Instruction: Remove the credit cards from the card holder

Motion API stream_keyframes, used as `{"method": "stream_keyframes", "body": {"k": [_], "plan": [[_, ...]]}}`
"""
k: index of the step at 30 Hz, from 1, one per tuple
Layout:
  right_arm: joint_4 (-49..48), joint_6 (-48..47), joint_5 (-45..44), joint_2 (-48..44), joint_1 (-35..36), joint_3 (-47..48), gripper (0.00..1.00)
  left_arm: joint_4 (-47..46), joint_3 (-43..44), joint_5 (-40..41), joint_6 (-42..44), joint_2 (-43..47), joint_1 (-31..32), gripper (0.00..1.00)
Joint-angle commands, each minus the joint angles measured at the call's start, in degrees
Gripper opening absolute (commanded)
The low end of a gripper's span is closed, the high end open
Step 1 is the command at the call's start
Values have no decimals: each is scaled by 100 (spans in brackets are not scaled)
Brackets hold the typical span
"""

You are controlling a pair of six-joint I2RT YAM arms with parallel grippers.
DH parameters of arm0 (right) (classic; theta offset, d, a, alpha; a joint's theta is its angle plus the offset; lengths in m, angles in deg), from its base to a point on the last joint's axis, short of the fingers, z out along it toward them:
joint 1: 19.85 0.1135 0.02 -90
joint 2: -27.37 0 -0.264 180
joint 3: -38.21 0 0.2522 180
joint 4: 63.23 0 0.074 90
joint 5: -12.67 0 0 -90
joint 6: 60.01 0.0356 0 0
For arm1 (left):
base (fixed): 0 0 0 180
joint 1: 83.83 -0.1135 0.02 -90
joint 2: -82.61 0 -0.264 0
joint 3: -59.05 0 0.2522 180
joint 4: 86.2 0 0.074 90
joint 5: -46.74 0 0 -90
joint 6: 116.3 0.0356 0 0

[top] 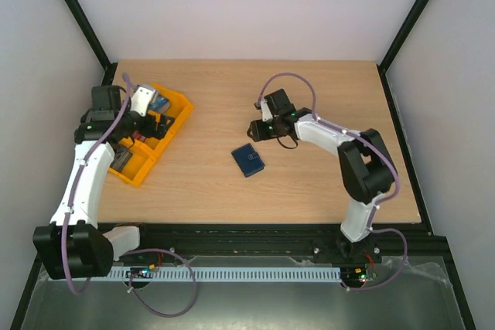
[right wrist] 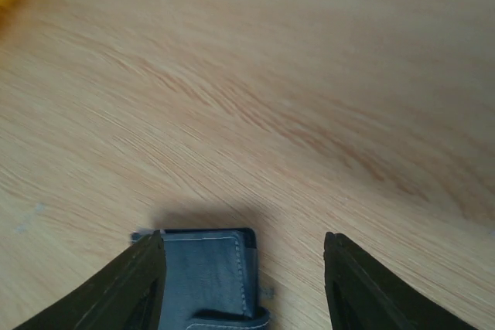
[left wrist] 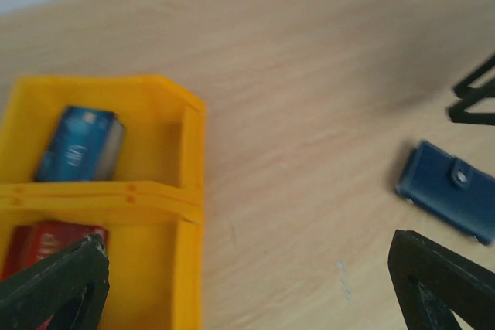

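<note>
Closed navy wallet (top: 248, 160), flat on table (top: 309, 98); right gripper (right wrist: 244, 237) spread, close over it; left gripper (left wrist: 246, 245) spread wide by yellow tray (left wrist: 189, 191).

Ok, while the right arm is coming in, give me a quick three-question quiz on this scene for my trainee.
1. True or false: the card holder lies closed on the table, with its snap tab fastened.
2. Which gripper is nearer the yellow tray? A) the left gripper B) the right one C) both equally near
3. In the right wrist view, what sits between the fingers of the right gripper, close to the finger on the left of that view?

Key: 1 true; 2 A; 3 the card holder, not yet clamped.
</note>
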Motion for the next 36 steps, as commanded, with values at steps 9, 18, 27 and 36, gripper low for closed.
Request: {"method": "stream_keyframes", "body": {"k": [9,18,27,36], "plan": [[1216,-527,963,1483,88,810,45,281,-423,187,-23,135,475,99],[1083,-453,1816,1658,89,803,4,329,-524,110,99,168,534,99],[716,-131,2673,946,79,829,2,472,-471,25,200,156,580,99],[-636,838,2953,-488,88,677,2,1206,277,-799,441,-26,678,99]]}}
